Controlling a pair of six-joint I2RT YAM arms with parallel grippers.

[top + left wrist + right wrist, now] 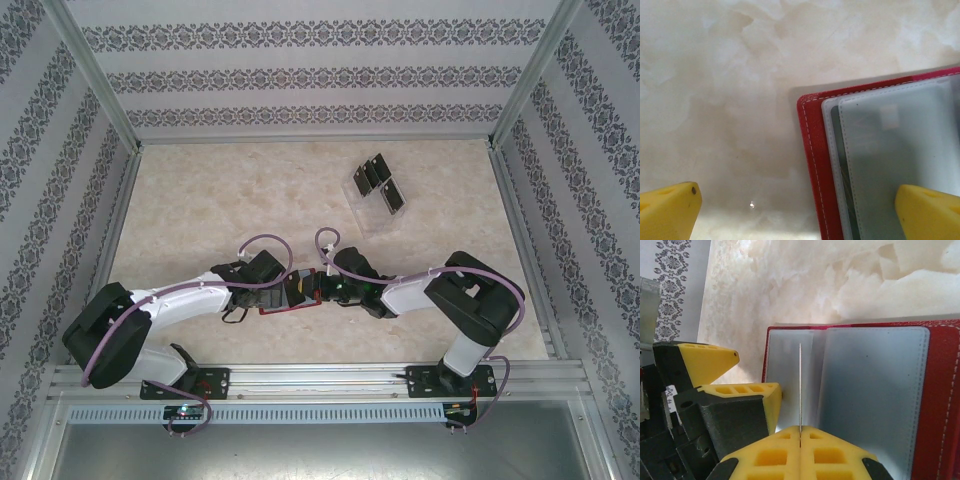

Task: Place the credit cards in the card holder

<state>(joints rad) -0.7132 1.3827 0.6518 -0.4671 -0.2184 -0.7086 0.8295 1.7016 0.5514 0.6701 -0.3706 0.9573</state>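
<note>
The left hand point(797, 195) gapes wide over the left edge of the card holder point(812, 165) on the table point(715, 100). The right hand point(800, 432) pinches one credit card point(800, 385) edge-on above the open pockets point(870, 390). Other credit cards point(376, 178) sit in the clear stand point(372, 218), toward the back and a little right of the middle.

The card holder point(940, 405) is lying open and flat, near 6 o'clock from the table's middle in the top view. It is showing a red cover with pale stitching, and grey-blue clear sleeves are fanning out inside. Several black credit cards point(376, 175) are sitting well apart from it, toward 1 o'clock, leaning side by side. The held card point(800, 385) is standing upright and edge-on over the open sleeves, pinched by the right gripper point(800, 429).
</note>
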